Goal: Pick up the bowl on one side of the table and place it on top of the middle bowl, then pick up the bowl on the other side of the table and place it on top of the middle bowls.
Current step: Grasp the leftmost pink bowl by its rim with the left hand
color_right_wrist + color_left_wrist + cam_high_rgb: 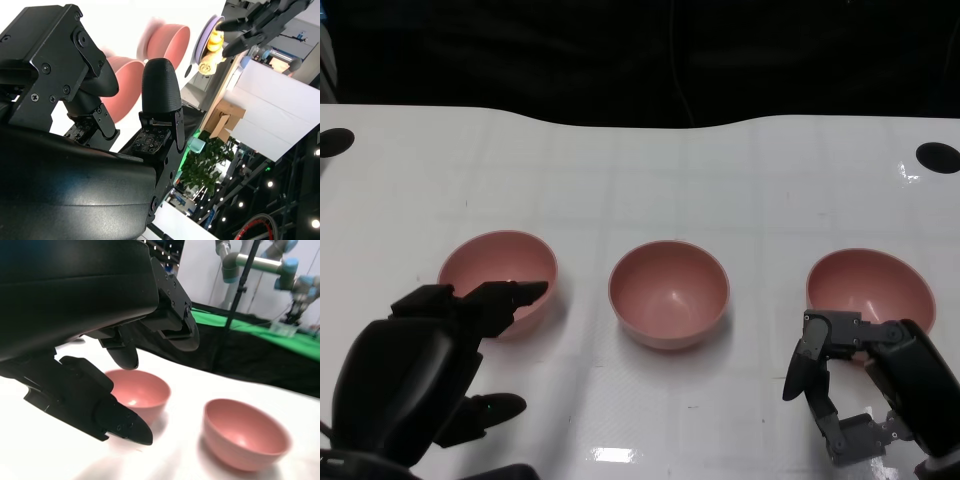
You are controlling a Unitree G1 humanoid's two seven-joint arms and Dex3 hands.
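I log three pink plastic bowls in a row on the white table (640, 170): left bowl (498, 280), middle bowl (669, 293), right bowl (870, 287). My left hand (445, 365) hovers released over the left bowl's near rim; my right hand (860, 385), fingers closed, holds nothing beside the right bowl.

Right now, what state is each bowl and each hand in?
left bowl: upright on the table, empty, not lifted
middle bowl: upright, empty, nothing stacked on it
right bowl: upright on the table, empty, not lifted
left hand: holds nothing, fingers apart, fingertips over the left bowl's near rim
right hand: holds nothing, fingers closed, just in front of the right bowl
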